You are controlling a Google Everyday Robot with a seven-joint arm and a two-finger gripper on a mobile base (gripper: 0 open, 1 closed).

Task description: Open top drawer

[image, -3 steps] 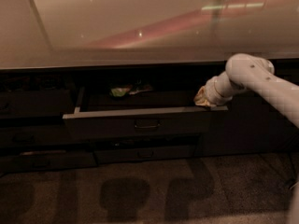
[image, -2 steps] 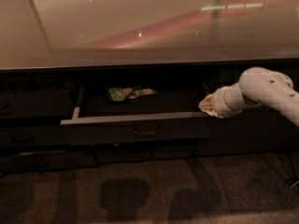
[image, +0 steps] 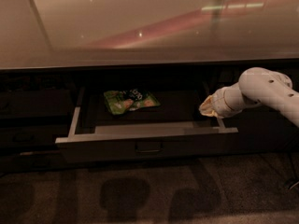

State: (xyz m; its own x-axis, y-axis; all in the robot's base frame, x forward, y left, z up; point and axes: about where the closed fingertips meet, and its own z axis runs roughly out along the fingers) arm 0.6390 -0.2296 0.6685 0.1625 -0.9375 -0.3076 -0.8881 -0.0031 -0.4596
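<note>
The top drawer (image: pixel 147 148) stands pulled well out from under the counter, its dark front carrying a small central loop handle (image: pixel 149 147). Light metal rails run along both sides. Inside lies a green snack bag (image: pixel 130 100) toward the back left. My gripper (image: pixel 207 107) sits at the drawer's right side, just above the right rail and behind the front panel, on the end of the white arm (image: pixel 266 91) that comes in from the right.
A wide glossy countertop (image: pixel 140 27) overhangs the drawer. Shallower dark drawer fronts (image: pixel 28 139) lie to the left and below. Patterned carpet floor (image: pixel 149 195) spreads in front of the cabinet.
The drawer has slid further out toward the camera, showing more of its inside and the bag. My gripper and arm moved outward along the right side.
</note>
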